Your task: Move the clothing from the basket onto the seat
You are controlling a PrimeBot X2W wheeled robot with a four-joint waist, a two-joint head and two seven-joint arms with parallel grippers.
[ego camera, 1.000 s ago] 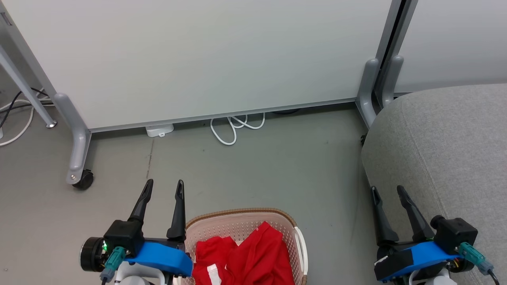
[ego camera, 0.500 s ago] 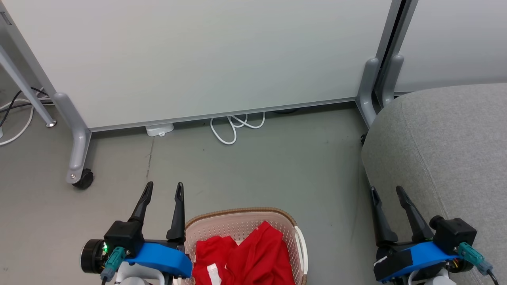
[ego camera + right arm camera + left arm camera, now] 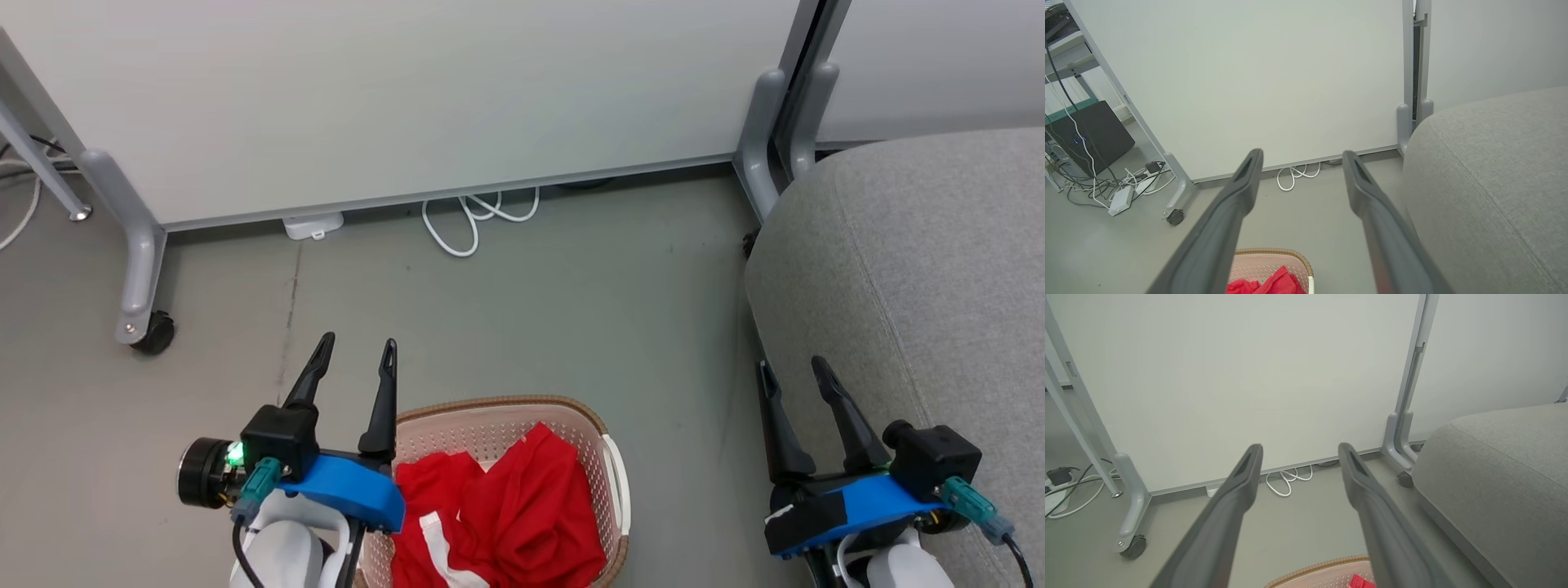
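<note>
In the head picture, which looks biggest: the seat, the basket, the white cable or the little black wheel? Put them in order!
1. Seat, though the picture's edge cuts it off.
2. Basket, also cut off at the bottom.
3. White cable, counting its whole loop.
4. Wheel, the smallest.

Red clothing (image 3: 506,514) — white-striped; cream basket (image 3: 490,420), brown-rimmed; grey seat (image 3: 922,269).

clothing (image 3: 522,506) in basket (image 3: 498,403) | seat (image 3: 922,269) right of basket | panel (image 3: 408,98) behind
</note>
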